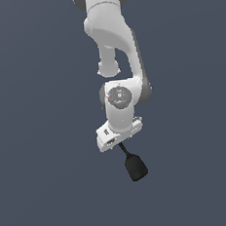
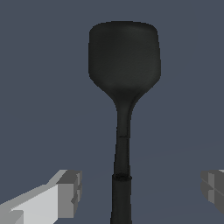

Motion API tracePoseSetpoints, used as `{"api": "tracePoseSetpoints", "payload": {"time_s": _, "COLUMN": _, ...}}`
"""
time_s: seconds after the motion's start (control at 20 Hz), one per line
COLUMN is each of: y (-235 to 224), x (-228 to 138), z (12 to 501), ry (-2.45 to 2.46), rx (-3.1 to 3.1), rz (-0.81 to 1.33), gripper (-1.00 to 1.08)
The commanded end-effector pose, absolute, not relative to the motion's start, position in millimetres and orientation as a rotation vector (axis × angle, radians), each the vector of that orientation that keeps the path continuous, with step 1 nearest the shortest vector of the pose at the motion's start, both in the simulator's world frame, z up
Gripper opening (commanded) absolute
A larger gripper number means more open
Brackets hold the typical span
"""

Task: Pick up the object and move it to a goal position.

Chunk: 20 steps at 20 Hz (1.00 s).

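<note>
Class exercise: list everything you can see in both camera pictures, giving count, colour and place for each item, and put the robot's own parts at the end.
spatula: one, black, on the surface below the gripper; blade toward the exterior view's lower right, thin handle running up under the gripper; in the wrist view the handle lies between the two fingers, apart from both.
surface: one, plain dark blue-grey, filling the background in both views.
arm: one, white with grey joints, coming down from the top centre of the exterior view.
gripper: one, white and grey, open, fingers wide on either side of the handle.
</note>
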<state>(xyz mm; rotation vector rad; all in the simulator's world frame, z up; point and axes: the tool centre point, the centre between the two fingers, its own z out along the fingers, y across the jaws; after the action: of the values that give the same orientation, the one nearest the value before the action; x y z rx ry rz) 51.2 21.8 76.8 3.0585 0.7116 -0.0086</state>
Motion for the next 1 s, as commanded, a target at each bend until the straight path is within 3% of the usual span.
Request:
{"api": "tracePoseSetpoints", "payload": {"time_s": 0.0, "y": 22.9, "x": 54.3, "z": 71.3, "ry": 0.755, "rx": 3.049, "rz": -0.003, "gripper": 1.00}}
{"api": "tracePoseSetpoints", "payload": {"time_s": 0.5, "y": 23.6, "x": 55.4, "z": 61.9, "ry": 0.779, "rx": 3.044, "rz": -0.002, "gripper": 1.00}}
{"api": "tracePoseSetpoints", "payload": {"time_s": 0.95, "y": 23.6, "x": 54.8, "z": 21.6, "ry": 0.785, "rx": 3.042, "rz": 0.000, "gripper": 1.00}}
